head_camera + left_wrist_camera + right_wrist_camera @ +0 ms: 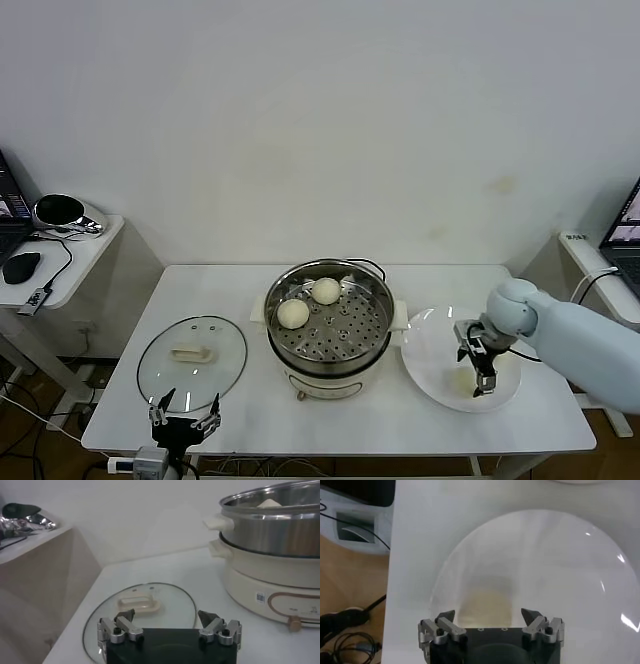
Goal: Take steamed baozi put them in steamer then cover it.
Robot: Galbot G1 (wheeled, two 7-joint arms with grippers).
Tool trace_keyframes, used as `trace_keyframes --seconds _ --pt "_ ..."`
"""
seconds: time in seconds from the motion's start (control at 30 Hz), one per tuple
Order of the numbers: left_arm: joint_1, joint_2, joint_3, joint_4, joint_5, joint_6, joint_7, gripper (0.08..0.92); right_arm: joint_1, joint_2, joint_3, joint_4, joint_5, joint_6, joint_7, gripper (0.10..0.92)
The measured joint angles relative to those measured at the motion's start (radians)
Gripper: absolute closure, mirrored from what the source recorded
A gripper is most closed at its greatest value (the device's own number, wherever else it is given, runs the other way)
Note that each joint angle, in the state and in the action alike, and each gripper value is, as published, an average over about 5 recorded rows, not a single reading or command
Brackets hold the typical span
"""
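The steamer stands mid-table, and two steamed baozi lie on its perforated tray. A third baozi lies on the white plate at the right. My right gripper hangs open just over it, and in the right wrist view the baozi lies between the spread fingers of that gripper. The glass cover lies flat on the table left of the steamer. My left gripper waits open at the front edge beside it. Its wrist view shows this gripper, the cover and the steamer.
A low side desk at the left carries a black mouse and a shiny round object. A second desk with a laptop stands at the right. A dark cable runs behind the steamer.
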Motion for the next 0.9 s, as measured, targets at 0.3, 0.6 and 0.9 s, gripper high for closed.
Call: trace_keyframes --seconds 0.3,0.6,0.9 --pt "-0.005 -0.001 0.001 0.007 0.0 0.0 0.0 0.177 -0.014 0.007 0.011 -0.012 -0.009 0.003 0.017 0.203" --pt "-0.004 -0.001 0.002 0.009 0.001 0.001 0.0 0.177 -0.027 -0.003 0.021 -0.005 -0.004 0.002 0.022 0.335" --pt "-0.005 -0.003 0.008 0.008 0.003 0.001 0.0 0.177 -0.018 -0.022 0.028 0.011 0.01 -0.002 0.022 0.464"
